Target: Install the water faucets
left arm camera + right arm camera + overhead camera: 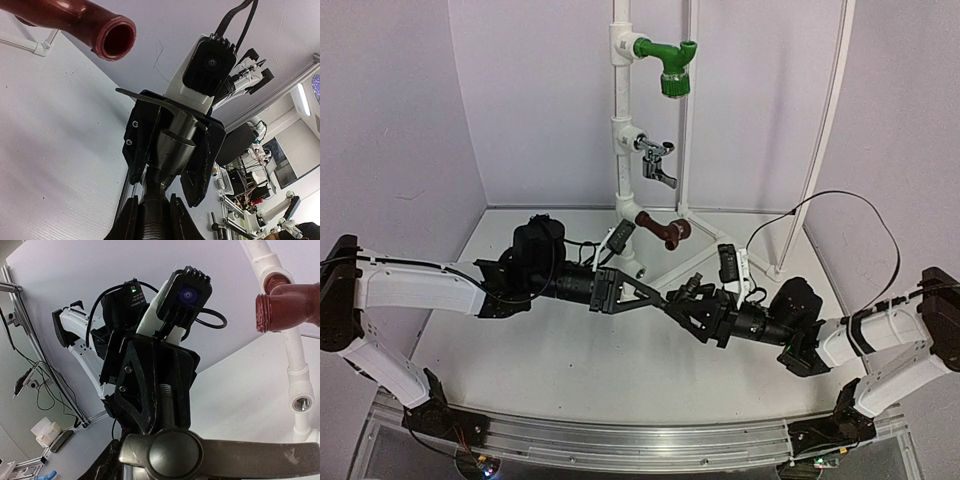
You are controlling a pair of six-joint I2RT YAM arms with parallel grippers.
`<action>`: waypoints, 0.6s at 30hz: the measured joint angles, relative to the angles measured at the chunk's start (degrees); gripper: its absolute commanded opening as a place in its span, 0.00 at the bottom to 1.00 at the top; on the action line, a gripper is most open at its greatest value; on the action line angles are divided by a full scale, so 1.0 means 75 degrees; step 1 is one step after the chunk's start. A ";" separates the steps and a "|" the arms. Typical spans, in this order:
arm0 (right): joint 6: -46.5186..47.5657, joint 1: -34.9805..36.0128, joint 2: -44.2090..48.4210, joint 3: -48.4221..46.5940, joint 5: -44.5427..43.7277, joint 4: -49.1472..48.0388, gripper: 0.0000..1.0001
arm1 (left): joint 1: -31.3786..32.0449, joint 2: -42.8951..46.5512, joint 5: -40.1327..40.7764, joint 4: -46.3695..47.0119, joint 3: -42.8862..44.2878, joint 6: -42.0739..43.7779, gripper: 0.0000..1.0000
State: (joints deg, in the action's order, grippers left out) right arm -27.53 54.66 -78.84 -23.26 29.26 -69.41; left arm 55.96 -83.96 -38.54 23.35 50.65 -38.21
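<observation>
The dark grey faucet (pixel 672 298) hangs between my two grippers above the table's middle. My left gripper (pixel 658 292) is shut on its threaded end, seen in the left wrist view (pixel 152 212). My right gripper (pixel 680 308) is closing on its body near the lever handle (pixel 225 455); its fingers (pixel 142 135) flank the grey barrel (pixel 172 150). The white pipe stand (pixel 620 120) at the back carries a green faucet (pixel 670 65), a silver faucet (pixel 658 165) and a brown faucet (pixel 665 230). The brown one also shows in both wrist views (pixel 100 30) (pixel 287 305).
A bare threaded socket (pixel 301 402) shows on the white pipe below the brown faucet. The stand's white legs (pixel 720 240) spread over the back of the table. A thin white rod (pixel 825 130) leans at the right. A metal rail (pixel 620 445) runs along the near edge.
</observation>
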 measured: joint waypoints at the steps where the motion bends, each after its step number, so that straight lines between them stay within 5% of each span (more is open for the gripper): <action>1: -0.0012 0.0012 -0.0112 -0.0042 0.0006 -0.0093 0.41 | 0.0000 0.0000 0.0000 0.0078 -0.0024 -0.0051 0.00; 3: -0.0050 0.0033 -0.0280 -0.0088 0.0008 -0.0230 0.32 | -0.0003 -0.0002 -0.0003 0.0148 -0.0058 -0.0114 0.00; 6: -0.0120 0.0033 -0.0428 -0.0103 -0.0012 -0.0392 0.03 | -0.0003 -0.0012 -0.0045 0.0264 -0.0088 -0.0194 0.00; 9: -0.0192 0.0035 -0.0452 -0.0116 -0.0021 -0.0481 0.00 | -0.0020 -0.0012 -0.0082 0.0448 -0.0142 -0.0307 0.00; 16: -0.0051 0.0065 -0.0368 0.0043 -0.0502 -0.0436 0.00 | -0.0014 0.0031 0.0210 0.0629 -0.0336 -0.0331 0.70; 18: 0.0362 0.0070 -0.0053 0.0311 -0.0891 0.0012 0.00 | -0.0032 0.0180 0.0515 0.0519 -0.0534 -0.0155 0.75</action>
State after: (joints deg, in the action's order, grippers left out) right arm -24.82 55.18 -79.23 -20.92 22.57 -69.32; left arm 55.73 -82.61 -34.68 27.24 46.65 -39.38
